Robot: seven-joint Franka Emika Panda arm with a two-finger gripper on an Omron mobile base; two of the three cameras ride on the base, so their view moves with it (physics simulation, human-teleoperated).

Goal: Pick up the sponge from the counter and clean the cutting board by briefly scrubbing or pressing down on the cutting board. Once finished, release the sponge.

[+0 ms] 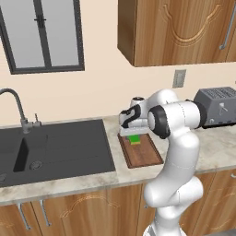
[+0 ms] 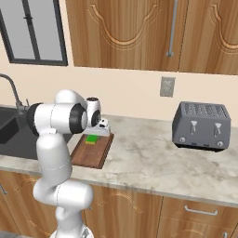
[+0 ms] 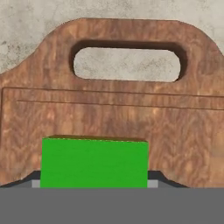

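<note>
The gripper point(image 1: 134, 135) is clenched on the sponge point(image 1: 134, 138), holding it on the cutting board point(image 1: 143, 153) toward its twelve o'clock handle end. Pressing off-centre could slide the board across the counter point(image 2: 153, 158).

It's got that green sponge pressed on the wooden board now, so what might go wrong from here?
Two things, I'd guess. The claw is shut on the sponge at the handle end of the cutting board; hard scrubbing might push the loose board along the counter toward the black sink just beside it. And if the claw lifts before opening, the sponge may drop off the board.
</note>
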